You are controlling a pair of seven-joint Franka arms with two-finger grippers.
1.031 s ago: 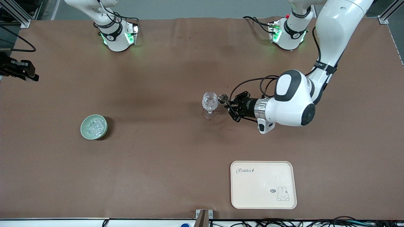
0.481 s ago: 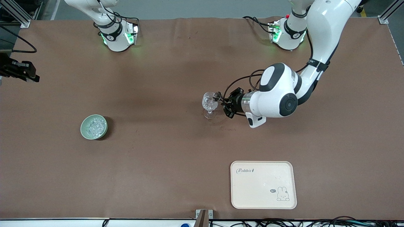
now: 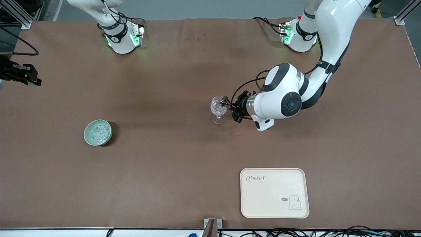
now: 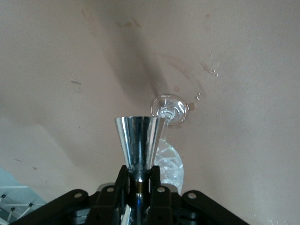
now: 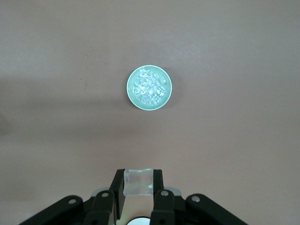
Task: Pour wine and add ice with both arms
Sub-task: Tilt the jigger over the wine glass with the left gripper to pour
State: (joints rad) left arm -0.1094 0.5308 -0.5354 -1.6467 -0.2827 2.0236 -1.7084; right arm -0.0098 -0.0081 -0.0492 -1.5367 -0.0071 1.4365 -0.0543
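A clear stemmed glass (image 3: 218,107) stands mid-table with glittering ice in its bowl. My left gripper (image 3: 231,106) is shut on the stem of a silver metal jigger (image 3: 225,100) held sideways, its mouth at the glass's rim. In the left wrist view the jigger (image 4: 137,140) sits between the gripper's (image 4: 139,171) fingers, with the glass (image 4: 169,110) beside and below it. A green bowl (image 3: 86,135) of ice (image 3: 98,131) stands toward the right arm's end. My right gripper (image 5: 138,185) is shut on an ice cube (image 5: 138,182) high above the table, with the bowl (image 5: 131,99) below it.
A cream tray (image 3: 274,192) with a rabbit print lies near the front camera's edge, toward the left arm's end. Wet marks (image 4: 206,70) dot the brown cloth by the glass. A black piece of gear (image 3: 19,73) hangs at the right arm's end of the table.
The left arm has shifted and turned a little, with the jigger at the glass's rim. The bowl, the glass and the tray have not moved.
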